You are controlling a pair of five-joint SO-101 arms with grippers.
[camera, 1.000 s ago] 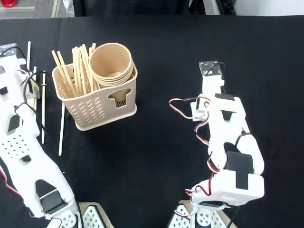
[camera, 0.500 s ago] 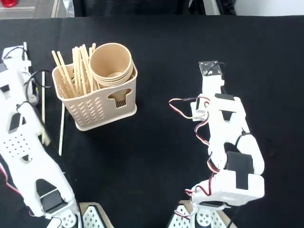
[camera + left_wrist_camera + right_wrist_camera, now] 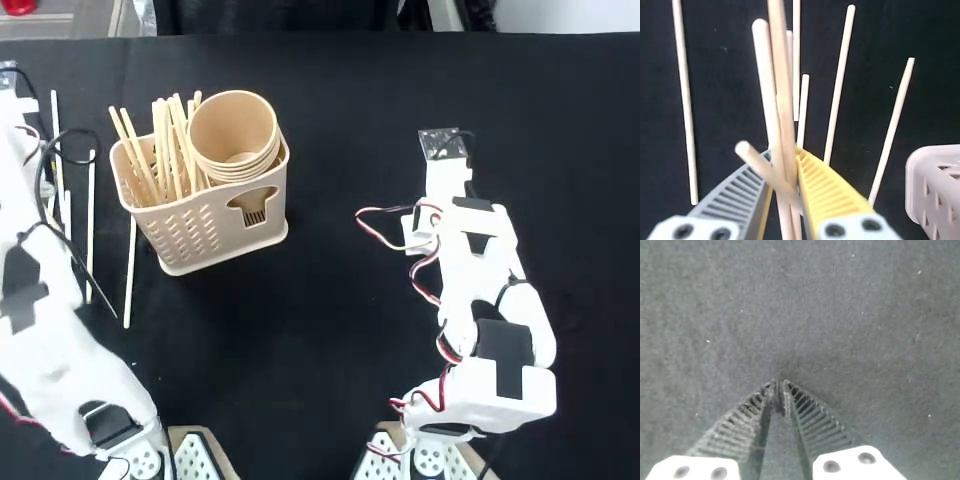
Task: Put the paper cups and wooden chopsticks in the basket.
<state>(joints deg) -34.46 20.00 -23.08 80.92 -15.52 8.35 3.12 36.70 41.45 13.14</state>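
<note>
**Picked up a bundle on the left**

High view: noted a shift of the left arm (image 3: 50, 350) toward the table's (image 3: 350, 300) far left edge versus a second ago. Logged paper cups (image 3: 235, 135) nested in the basket (image 3: 215, 225), and loose chopsticks (image 3: 90, 220) lying just beside it.

Left wrist view: found the left gripper (image 3: 790, 165) clamped on several crossed held chopsticks (image 3: 777, 90). Judged next: carry to basket.

Right wrist view: recorded the right gripper (image 3: 779, 387) pinched closed on nothing, parked over the table.

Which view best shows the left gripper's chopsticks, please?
The left wrist view: held chopsticks cross between the left gripper's fingers. In the high view held and loose chopsticks look alike; the right wrist view faces black table.
</note>
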